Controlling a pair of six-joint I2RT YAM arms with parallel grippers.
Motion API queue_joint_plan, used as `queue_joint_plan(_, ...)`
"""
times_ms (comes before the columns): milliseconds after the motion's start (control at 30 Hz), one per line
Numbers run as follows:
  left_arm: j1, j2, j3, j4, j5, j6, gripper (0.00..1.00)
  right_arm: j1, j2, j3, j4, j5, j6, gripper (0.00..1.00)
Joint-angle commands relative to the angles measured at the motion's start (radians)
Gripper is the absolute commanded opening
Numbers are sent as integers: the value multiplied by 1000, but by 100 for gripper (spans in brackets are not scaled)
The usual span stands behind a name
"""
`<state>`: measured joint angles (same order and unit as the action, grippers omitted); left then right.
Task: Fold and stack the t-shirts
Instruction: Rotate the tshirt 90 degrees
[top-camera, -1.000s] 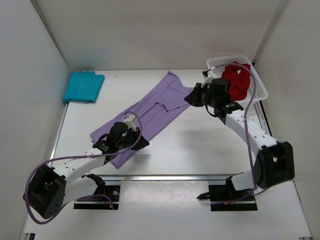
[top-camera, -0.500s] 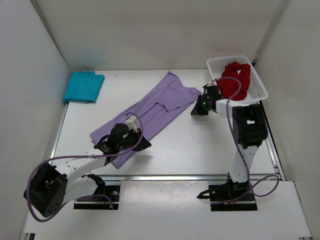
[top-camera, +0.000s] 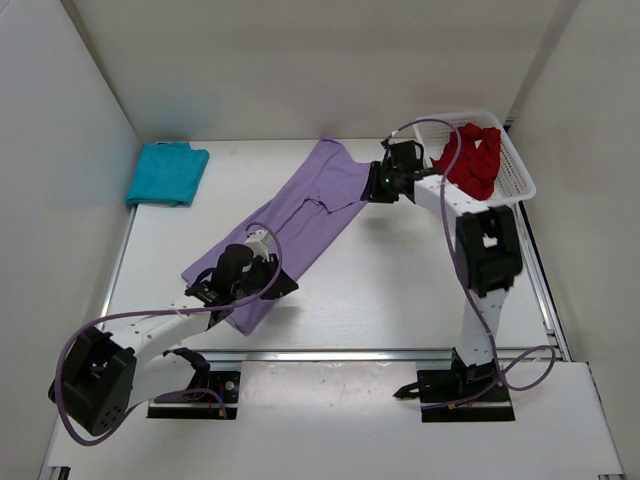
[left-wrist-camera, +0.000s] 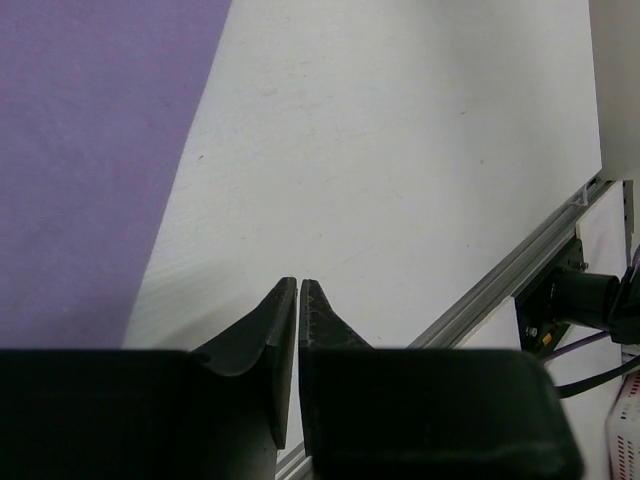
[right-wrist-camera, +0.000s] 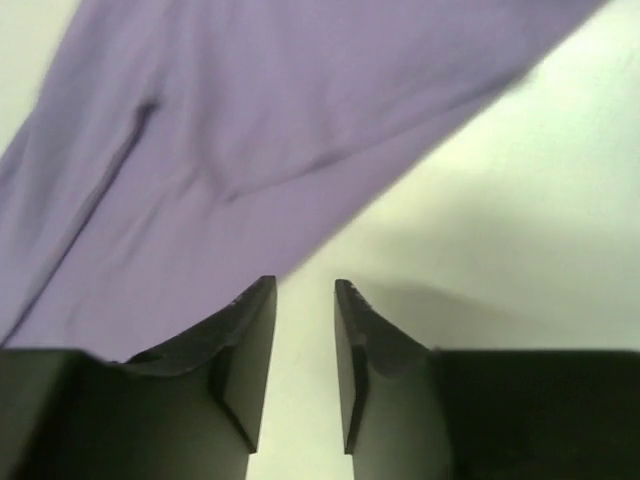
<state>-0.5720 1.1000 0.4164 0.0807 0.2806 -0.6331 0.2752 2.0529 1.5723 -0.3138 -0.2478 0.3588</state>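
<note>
Lavender t-shirt (top-camera: 300, 225) lies diagonal; teal t-shirt (top-camera: 167, 173) folded far-left; red t-shirt (top-camera: 476, 160) in basket (top-camera: 516, 165).

Robotics lab cell: white panel walls (top-camera: 300, 60), white table (top-camera: 400, 290), aluminium rail (top-camera: 330, 354).

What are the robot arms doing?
Folding t-shirts. The light lavender cloth t-shirt lies flat on the table. The left arm has its jaws shut by the shirt's near end; the right arm has its jaws open at the far edge, holding nothing. The teal cloth t-shirt lies folded far left; the deep red cloth t-shirt lies in the white plastic mesh basket.
</note>
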Motion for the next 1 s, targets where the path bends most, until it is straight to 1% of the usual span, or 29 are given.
queue_joint_plan(0, 14, -12, 45, -33, 26, 10, 18, 51, -279, -267, 120, -1, 50, 29)
queue_joint_plan(67, 41, -28, 70, -67, 23, 24, 19, 123, -370, -508, 279, -40, 100, 35)
queue_joint_plan(100, 61, -41, 79, -81, 16, 38, 20, 181, -397, -550, 338, -44, 141, 35)
queue_joint_plan(133, 73, -55, 90, -128, 23, 41, 20, 247, -407, -619, 373, -50, 185, 36)
queue_joint_plan(167, 98, -66, 96, -140, 16, 41, 20, 271, -402, -645, 424, -62, 206, 38)
queue_joint_plan(200, 118, -89, 97, -156, 23, 35, 21, 321, -387, -678, 473, -73, 248, 39)
queue_joint_plan(267, 129, -124, 91, -154, 3, 32, 22, 387, -337, -707, 536, -71, 319, 41)
queue_joint_plan(333, 129, -137, 91, -162, 6, 27, 21, 427, -291, -693, 588, -85, 348, 45)
queue_joint_plan(400, 124, -150, 81, -154, 14, 15, 22, 453, -240, -666, 602, -68, 380, 47)
queue_joint_plan(500, 112, -170, 52, -139, 3, -2, 21, 475, -154, -643, 654, -65, 440, 47)
queue_joint_plan(600, 115, -178, 53, -141, 5, -7, 22, 483, -90, -615, 676, -68, 480, 41)
queue_joint_plan(667, 118, -178, 56, -147, 2, -1, 21, 476, -57, -588, 665, -77, 487, 32)
queue_joint_plan(700, 112, -177, 48, -144, 0, -2, 22, 469, -42, -578, 670, -88, 491, 29)
queue_joint_plan(733, 113, -177, 45, -148, -6, 3, 22, 461, -40, -572, 674, -97, 494, 24)
queue_joint_plan(833, 113, -175, 44, -147, -14, 4, 21, 438, -57, -575, 664, -113, 471, 4)
queue_joint_plan(867, 115, -172, 50, -156, -17, 1, 21, 432, -66, -599, 654, -119, 470, 0)
queue_joint_plan(900, 109, -169, 51, -156, -15, 1, 22, 414, -98, -619, 663, -123, 462, 0)
queue_joint_plan(967, 95, -155, 53, -156, -26, 6, 21, 363, -169, -725, 657, -126, 436, 0)
